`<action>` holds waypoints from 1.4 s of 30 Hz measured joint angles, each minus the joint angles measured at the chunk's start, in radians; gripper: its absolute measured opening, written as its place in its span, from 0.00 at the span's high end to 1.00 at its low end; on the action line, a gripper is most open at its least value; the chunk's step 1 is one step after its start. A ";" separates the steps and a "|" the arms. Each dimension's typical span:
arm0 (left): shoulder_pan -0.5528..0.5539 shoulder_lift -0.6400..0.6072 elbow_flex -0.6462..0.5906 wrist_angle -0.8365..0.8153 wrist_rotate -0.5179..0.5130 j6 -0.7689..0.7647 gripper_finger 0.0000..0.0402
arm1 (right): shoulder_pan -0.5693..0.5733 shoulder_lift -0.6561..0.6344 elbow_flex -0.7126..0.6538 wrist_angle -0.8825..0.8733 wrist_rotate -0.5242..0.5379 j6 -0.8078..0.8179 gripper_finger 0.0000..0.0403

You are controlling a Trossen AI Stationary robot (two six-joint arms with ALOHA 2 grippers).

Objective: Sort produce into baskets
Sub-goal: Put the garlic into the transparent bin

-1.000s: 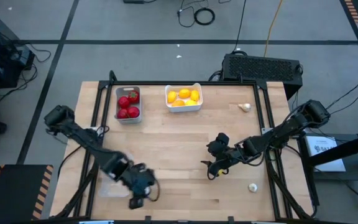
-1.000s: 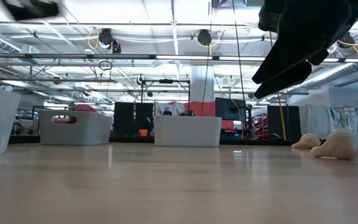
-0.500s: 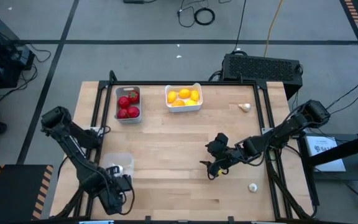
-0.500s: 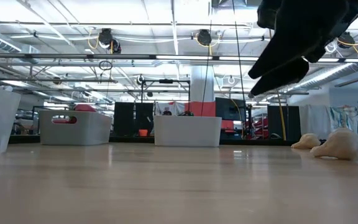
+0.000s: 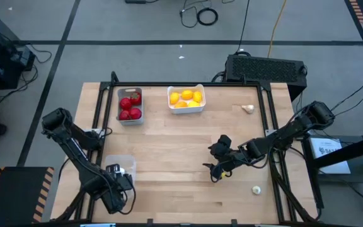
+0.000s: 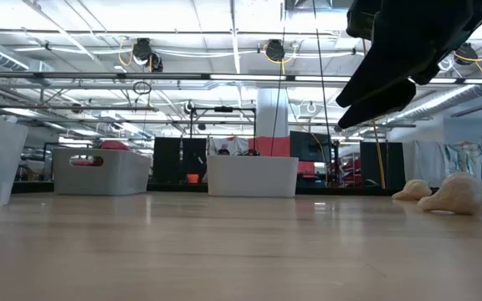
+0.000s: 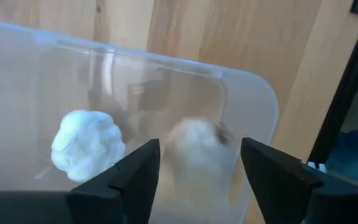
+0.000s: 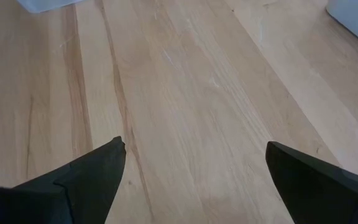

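The left gripper (image 7: 194, 163) hangs over the clear basket (image 5: 120, 165) at the lower left, fingers apart, dropping a garlic bulb (image 7: 199, 149). Lift straight up. The right gripper (image 5: 216, 169), fingers wide, waits mid-surface. Two garlics (image 5: 256, 189) lie right.

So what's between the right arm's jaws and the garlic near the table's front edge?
Bare wood only, in the high view: right gripper hovers apart from that garlic bulb.
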 joint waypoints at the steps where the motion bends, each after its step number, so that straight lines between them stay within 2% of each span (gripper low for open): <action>1: 0.003 0.000 0.000 0.001 0.002 0.000 0.41 | 0.000 0.000 0.000 0.000 0.000 0.000 0.07; 6: 0.019 0.000 0.000 0.001 0.072 0.000 0.39 | 0.000 0.000 0.000 0.001 0.000 0.012 0.07; 10: 0.042 0.000 0.000 0.001 0.050 0.003 0.39 | 0.000 0.000 0.000 0.001 -0.022 0.066 0.07; 13: 0.064 0.000 0.000 0.001 -0.001 0.022 0.39 | -0.001 0.000 0.000 -0.002 -0.136 0.060 0.07; 18: 0.110 0.001 0.021 0.022 -0.007 0.080 0.39 | -0.004 -0.009 0.001 -0.044 -0.371 0.052 0.07; 23: 0.142 0.001 0.033 0.125 -0.069 0.156 0.39 | -0.012 -0.009 0.047 -0.260 -0.470 0.122 0.07; 29: 0.167 0.001 0.033 0.272 -0.209 0.306 0.39 | -0.051 -0.009 0.153 -0.559 -0.469 0.198 0.07; 33: 0.197 0.001 0.033 0.392 -0.297 0.457 0.39 | -0.086 -0.009 0.216 -0.576 -0.417 0.191 0.07; 37: 0.242 0.001 0.033 0.524 -0.310 0.626 0.39 | -0.104 -0.009 0.257 -0.592 -0.380 0.159 0.07; 40: 0.273 0.001 0.033 0.611 -0.325 0.733 0.39 | -0.109 -0.009 0.269 -0.650 -0.378 0.170 0.07; 42: 0.292 0.001 0.018 0.692 -0.349 0.792 0.39 | -0.108 -0.009 0.269 -0.691 -0.341 0.189 0.07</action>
